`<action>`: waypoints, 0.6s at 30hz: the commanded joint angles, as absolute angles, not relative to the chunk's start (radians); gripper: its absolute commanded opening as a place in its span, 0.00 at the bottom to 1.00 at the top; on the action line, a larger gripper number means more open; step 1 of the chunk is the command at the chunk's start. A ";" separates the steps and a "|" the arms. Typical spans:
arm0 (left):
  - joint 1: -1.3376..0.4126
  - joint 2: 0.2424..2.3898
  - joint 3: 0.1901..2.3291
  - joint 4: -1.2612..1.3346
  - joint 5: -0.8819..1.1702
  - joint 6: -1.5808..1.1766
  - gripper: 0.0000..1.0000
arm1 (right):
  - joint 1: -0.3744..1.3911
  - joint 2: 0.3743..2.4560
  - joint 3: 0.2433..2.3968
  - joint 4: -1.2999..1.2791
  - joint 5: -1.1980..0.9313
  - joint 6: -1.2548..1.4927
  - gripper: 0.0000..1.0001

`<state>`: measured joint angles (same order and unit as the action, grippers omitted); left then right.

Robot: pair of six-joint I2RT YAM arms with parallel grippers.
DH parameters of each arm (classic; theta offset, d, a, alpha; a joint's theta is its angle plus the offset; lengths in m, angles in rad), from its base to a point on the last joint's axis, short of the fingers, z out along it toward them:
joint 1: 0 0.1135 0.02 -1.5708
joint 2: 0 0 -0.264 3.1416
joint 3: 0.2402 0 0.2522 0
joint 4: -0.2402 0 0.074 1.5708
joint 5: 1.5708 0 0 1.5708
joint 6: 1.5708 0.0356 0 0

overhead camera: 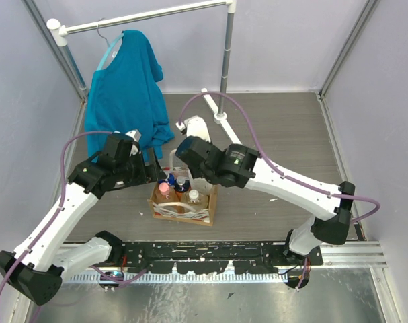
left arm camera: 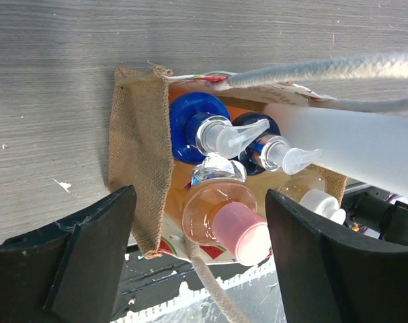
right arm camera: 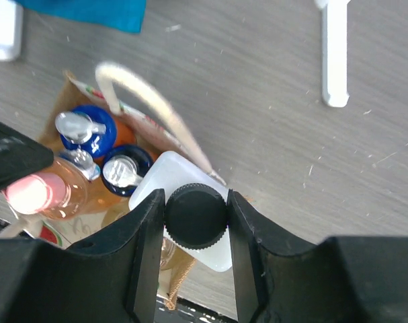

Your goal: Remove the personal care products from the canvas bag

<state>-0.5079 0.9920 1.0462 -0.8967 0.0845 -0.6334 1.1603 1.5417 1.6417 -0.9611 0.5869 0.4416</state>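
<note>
Right gripper is pinched tight on the black cap of a whitish bottle, one finger pressed against each side of the cap. That bottle is seen at the far-right corner of the canvas bag, its body over the bag's mouth just beside a white rope handle. Whether it's fully out of the bag can't be told from these angles.

Left gripper is held spread wide above the bag with nothing between its fingers. Right under it, upright in the bag, a pink-capped bottle of pale amber liquid is seen. Two blue-capped pump bottles are packed just beyond it, and a white-capped one sits near the left gripper's right finger. Everything is crammed in, the bottles touching each other.

Labels: no lettering on the bottles can be read. Only a red watermelon-style print is made out on the bag's band.

For room: the bag is parked on the grey wood-look table, close to the black rail at the near edge where the arms are bolted. Bare tabletop is seen to the right of the bag and beyond it. A teal shirt is hung on a white rack at the far left, its hem near the left wrist.
</note>
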 commanded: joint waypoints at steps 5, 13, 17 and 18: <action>-0.526 0.987 1.123 -0.971 0.000 -0.608 0.82 | 1.085 1.463 1.888 -1.016 0.750 0.374 0.11; -0.622 1.040 1.209 -1.005 -0.063 -0.575 0.77 | 0.983 1.394 1.904 -1.049 0.753 0.370 0.11; -0.687 1.080 1.249 -1.015 -0.105 -0.569 0.77 | 0.927 1.369 1.868 -1.047 0.740 0.372 0.11; -0.698 1.090 1.254 -1.013 -0.110 -0.570 0.77 | 0.909 1.362 1.852 -1.041 0.729 0.371 0.11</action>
<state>-0.6544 1.0618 1.2041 -1.0008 -0.0536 -0.5907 0.9531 1.4124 1.8477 -1.0706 0.7021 0.3874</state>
